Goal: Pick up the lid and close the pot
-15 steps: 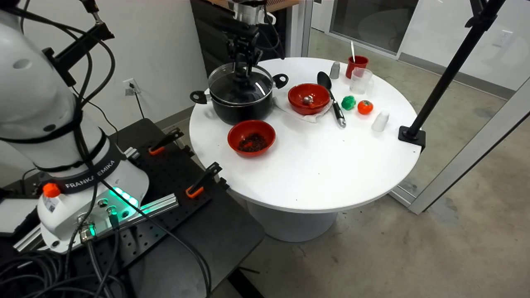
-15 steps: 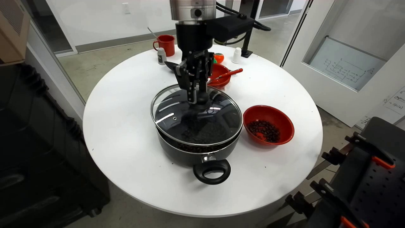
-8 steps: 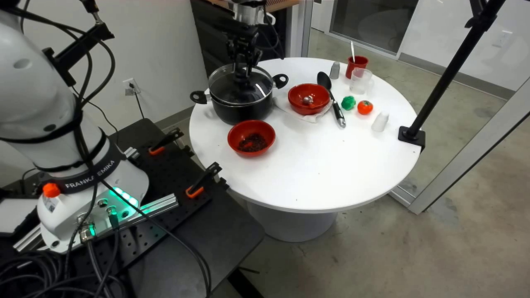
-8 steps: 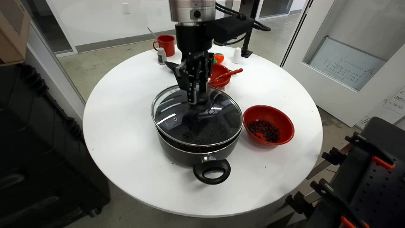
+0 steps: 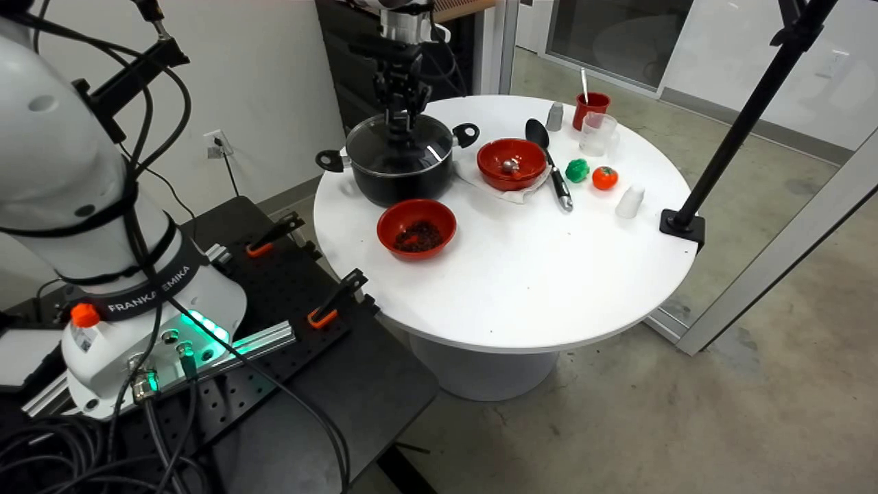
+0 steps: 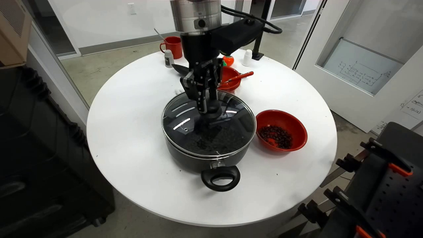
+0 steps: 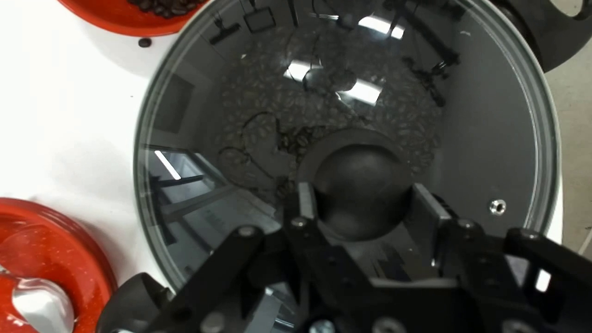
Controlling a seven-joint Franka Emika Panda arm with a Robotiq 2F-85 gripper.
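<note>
1. Two fingers (image 7: 306, 203) of the hand (image 7: 367, 203) stand against the black knob (image 7: 360, 182) of the lid (image 6: 211, 140), one at each side, and the hand is clamped on it
2. The lid is of clear glass with a thin metal rim, and it lies nearly level over the mouth of the pot (image 6: 188, 162)
3. It seems to sit on the pot's edge, but in an exterior view a narrow dark line shows between both rims at the front, and I cannot tell if they touch all around
4. The pot is black and stands on the white round table (image 5: 549, 288), with its two handles (image 5: 335, 162) at opposite sides
5. Through the glass one sees many dark beans (image 7: 286, 101) inside the pot
6. Just beside the pot is a red bowl (image 6: 284, 119) with more such beans, and one loose bean (image 7: 144, 42) lies on the table near this bowl
7. Near the pot there is also a stack of red bowls (image 5: 507, 182) on a white cloth (image 5: 473, 173), with a red-handled spoon (image 6: 240, 77) leaning in it
8. Farther from the pot are a black serving spoon (image 5: 560, 188), a small green object (image 5: 577, 170), a tomato (image 5: 605, 178), a white shaker (image 5: 630, 202), a grey shaker (image 5: 554, 116), a clear cup (image 5: 597, 137) and a red mug (image 5: 590, 110)
</note>
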